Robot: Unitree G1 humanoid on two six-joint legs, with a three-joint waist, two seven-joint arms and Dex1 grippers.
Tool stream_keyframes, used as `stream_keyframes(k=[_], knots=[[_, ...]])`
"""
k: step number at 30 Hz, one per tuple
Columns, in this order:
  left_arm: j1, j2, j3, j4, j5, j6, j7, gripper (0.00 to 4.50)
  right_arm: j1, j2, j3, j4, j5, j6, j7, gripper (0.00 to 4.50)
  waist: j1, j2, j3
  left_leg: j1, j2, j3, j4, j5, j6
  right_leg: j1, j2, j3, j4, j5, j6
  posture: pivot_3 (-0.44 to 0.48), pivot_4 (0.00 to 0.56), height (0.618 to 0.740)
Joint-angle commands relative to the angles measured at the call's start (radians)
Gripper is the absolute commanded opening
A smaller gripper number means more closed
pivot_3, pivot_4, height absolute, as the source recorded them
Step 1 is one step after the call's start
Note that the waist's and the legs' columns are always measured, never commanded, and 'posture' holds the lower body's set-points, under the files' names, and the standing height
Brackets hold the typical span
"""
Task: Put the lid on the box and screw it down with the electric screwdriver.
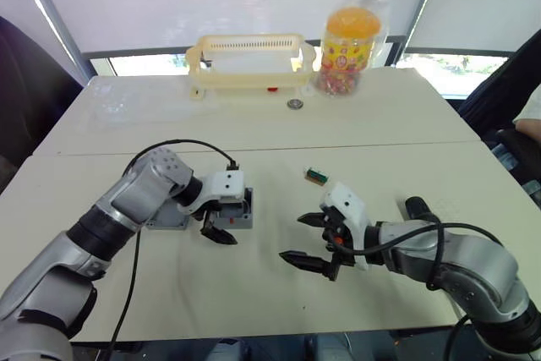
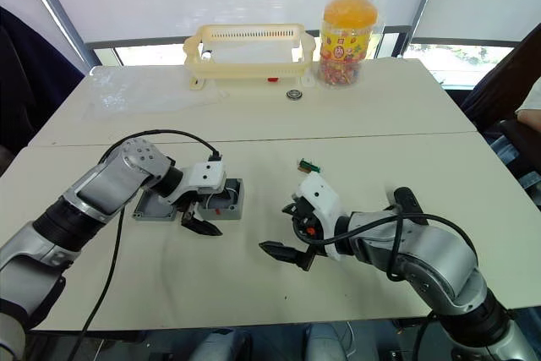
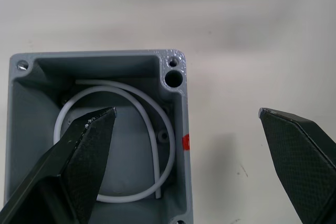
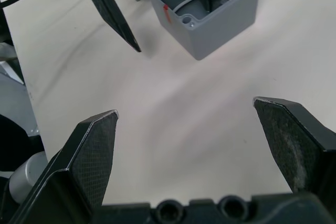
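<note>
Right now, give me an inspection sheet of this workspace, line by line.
Surface: cream table, seam running across it.
Job's things: box open, white wire loop inside, red mark on one side; lid flat beside it; electric screwdriver behind the right arm.
Clutter: slotted basket, orange-lidded jar, small metal ring, small green block.
Grippers: left gripper open, one finger inside the box; right gripper open, empty, over bare table.
Cables: black cable on the left arm, another on the right.
Surroundings: windows with blinds behind the table.
</note>
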Motion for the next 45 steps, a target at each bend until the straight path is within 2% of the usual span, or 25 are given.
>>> stream_keyframes(k=[1, 2, 4, 8, 9, 14, 18, 22, 26, 29, 36, 45], knots=[[0.002, 0.013, 0.018, -0.001, 0.019, -0.013, -0.018, 3.96, -0.005, -0.003, -0.02, -0.032, -0.008, -0.013, 0.008, 4.5, -0.001, 0.0, 0.0, 0.0, 0.0, 0.0, 0.0, 0.0, 0.0, 0.0, 0.0, 0.0, 0.0, 0.0, 0.0, 0.0, 0.15, 0.74], [0.005, 0.011, 0.018, 0.006, 0.022, -0.018, -0.02, 3.64, -0.008, 0.001, -0.018, -0.03, -0.013, -0.013, 0.005, 4.5, -0.001, 0.0, 0.0, 0.0, 0.0, 0.0, 0.0, 0.0, 0.0, 0.0, 0.0, 0.0, 0.0, 0.0, 0.0, 0.0, 0.15, 0.74], [0.007, 0.006, 0.015, 0.019, 0.03, -0.031, -0.024, 2.69, -0.012, 0.009, -0.015, -0.028, -0.017, -0.011, 0.002, 4.5, -0.001, 0.0, 0.0, 0.0, 0.0, 0.0, 0.0, 0.0, 0.0, 0.0, 0.0, 0.0, 0.0, 0.0, 0.0, 0.0, 0.15, 0.74], [0.008, -0.006, 0.002, 0.058, 0.063, -0.069, -0.025, 0.42, -0.01, 0.016, -0.013, -0.027, -0.025, -0.008, -0.001, 4.5, 0.0, 0.0, 0.0, 0.0, 0.0, 0.0, 0.0, 0.0, 0.0, 0.0, 0.0, 0.0, 0.0, 0.0, 0.0, 0.0, 0.15, 0.74], [0.009, -0.01, 0.002, 0.067, 0.069, -0.075, -0.024, 0.06, -0.007, 0.016, -0.015, -0.029, -0.026, -0.007, 0.0, 4.5, 0.0, 0.0, 0.0, 0.0, 0.0, 0.0, 0.0, 0.0, 0.0, 0.0, 0.0, 0.0, 0.0, 0.0, 0.0, 0.0, 0.15, 0.74], [0.01, -0.032, 0.024, 0.08, 0.067, -0.107, -0.018, 0.06, 0.018, -0.007, -0.049, -0.044, -0.022, -0.005, 0.012, 4.5, 0.002, 0.0, -0.001, 0.001, 0.0, 0.0, 0.0, 0.0, 0.0, 0.0, 0.0, 0.0, 0.001, 0.0, 0.0, 0.0, 0.15, 0.74], [0.009, -0.063, 0.052, 0.09, 0.03, -0.207, -0.045, 0.06, 0.049, -0.055, -0.116, -0.081, 0.022, 0.014, 0.044, 4.5, 0.006, 0.0, -0.001, 0.001, 0.0, 0.0, 0.001, 0.0, 0.0, 0.001, -0.001, 0.0, 0.001, 0.0, 0.0, 0.0, 0.15, 0.74], [0.008, -0.124, 0.085, 0.127, -0.031, -0.432, -0.107, 0.06, 0.11, -0.128, -0.195, -0.137, 0.088, 0.037, 0.089, 4.5, 0.018, 0.0, 0.0, 0.0, 0.0, 0.0, 0.002, 0.0, 0.0, 0.001, -0.001, 0.0, 0.001, 0.0, 0.0, 0.0, 0.15, 0.74], [-0.02, -0.149, 0.053, 0.23, 0.002, -0.618, -0.181, 0.06, 0.157, -0.167, -0.245, -0.158, 0.125, 0.053, 0.088, 4.5, 0.02, 0.0, 0.0, 0.0, 0.0, 0.001, 0.002, 0.0, 0.0, 0.001, -0.002, 0.0, 0.0, 0.0, 0.0, 0.0, 0.15, 0.74], [-0.063, -0.147, -0.01, 0.295, -0.031, -0.704, -0.21, 0.06, 0.184, -0.167, -0.273, -0.175, 0.151, 0.062, 0.06, 4.5, 0.02, 0.0, 0.0, 0.001, 0.0, 0.001, 0.002, 0.0, 0.0, 0.001, -0.001, 0.0, 0.001, 0.0, 0.0, 0.0, 0.15, 0.74], [-0.219, -0.107, -0.26, 0.448, -0.092, -0.893, -0.211, 0.06, 0.213, -0.134, -0.286, -0.2, 0.194, 0.064, -0.025, 4.5, 0.023, 0.0, 0.0, 0.0, 0.0, 0.001, 0.003, 0.0, 0.0, 0.001, -0.002, 0.0, 0.001, 0.001, 0.001, 0.0, 0.15, 0.74], [-0.354, -0.171, -0.427, 0.593, -0.121, -1.055, -0.211, 0.06, 0.242, -0.108, -0.284, -0.217, 0.231, 0.055, -0.111, 4.5, 0.023, 0.0, 0.0, 0.0, 0.0, 0.001, 0.003, 0.0, 0.001, 0.002, -0.002, 0.0, 0.001, 0.001, 0.001, 0.0, 0.15, 0.74]])
